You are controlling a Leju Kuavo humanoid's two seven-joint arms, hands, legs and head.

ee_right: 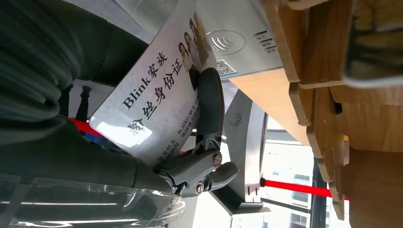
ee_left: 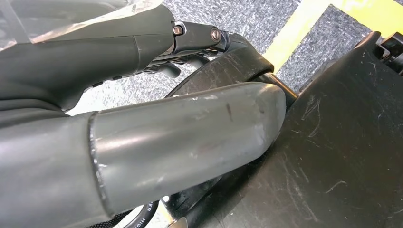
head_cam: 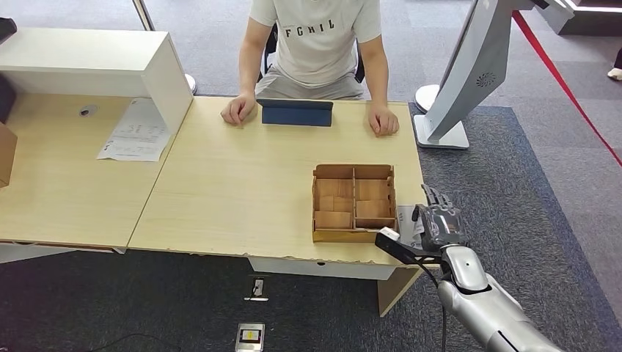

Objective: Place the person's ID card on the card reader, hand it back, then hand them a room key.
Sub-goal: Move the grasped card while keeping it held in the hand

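My right hand (head_cam: 440,220) hovers at the table's front right corner, next to the wooden compartment box (head_cam: 354,203). It holds the ID card (ee_right: 157,95), a white card with printed portraits and black lettering, pinched under a dark finger (ee_right: 209,104). Just beyond the card's edge lies the white card reader (ee_right: 237,42) with a contactless symbol; I cannot tell whether the card touches it. In the head view, part of the reader (head_cam: 408,220) peeks out beside the hand. My left hand (ee_left: 190,142) hangs low near the floor and holds nothing.
A person sits at the table's far side (head_cam: 315,37) with both hands resting on the tabletop, either side of a dark blue flat case (head_cam: 296,112). A white raised counter (head_cam: 88,62) and a paper sheet (head_cam: 136,132) lie left. A white kiosk stand (head_cam: 469,73) and red barrier tape (head_cam: 565,88) are right.
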